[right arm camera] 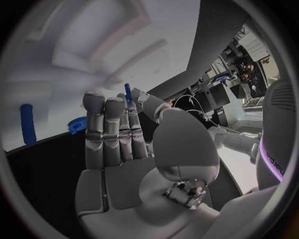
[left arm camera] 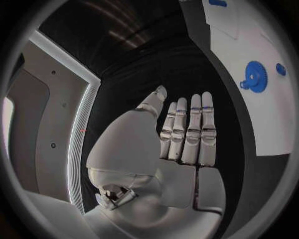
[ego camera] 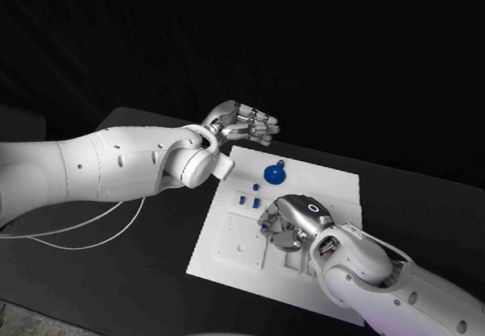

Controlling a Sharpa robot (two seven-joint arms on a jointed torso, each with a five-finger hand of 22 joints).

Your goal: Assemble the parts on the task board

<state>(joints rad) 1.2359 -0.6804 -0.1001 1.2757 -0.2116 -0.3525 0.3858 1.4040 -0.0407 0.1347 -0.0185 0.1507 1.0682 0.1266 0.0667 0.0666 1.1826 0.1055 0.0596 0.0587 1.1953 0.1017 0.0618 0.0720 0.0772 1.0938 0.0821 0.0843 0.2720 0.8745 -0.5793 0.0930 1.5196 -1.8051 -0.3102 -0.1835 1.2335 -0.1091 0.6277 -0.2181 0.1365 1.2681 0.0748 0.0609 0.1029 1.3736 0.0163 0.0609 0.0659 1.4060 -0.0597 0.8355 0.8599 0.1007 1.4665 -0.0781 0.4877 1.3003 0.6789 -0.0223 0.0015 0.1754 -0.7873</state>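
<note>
The white task board (ego camera: 322,188) lies in the middle of the black table. A blue gear (ego camera: 275,174) rests on its far part, also seen as the gear (left arm camera: 254,77) beside a small blue part (left arm camera: 281,69). Small blue pegs (ego camera: 246,203) stand near the board's left edge. My right hand (ego camera: 293,219) hovers low over the board's middle with its fingers curled down; the right hand (right arm camera: 124,139) pinches a thin blue peg (right arm camera: 127,91) between thumb and fingertip. My left hand (ego camera: 245,123) hangs past the board's far left corner; the left hand (left arm camera: 181,134) holds nothing, fingers straight.
Recessed slots (ego camera: 240,245) mark the board's near right part. Another blue peg (right arm camera: 27,123) and the gear's rim (right arm camera: 77,124) show beyond my right fingers. A white cable (ego camera: 96,225) trails over the table on the left. Bare black table surrounds the board.
</note>
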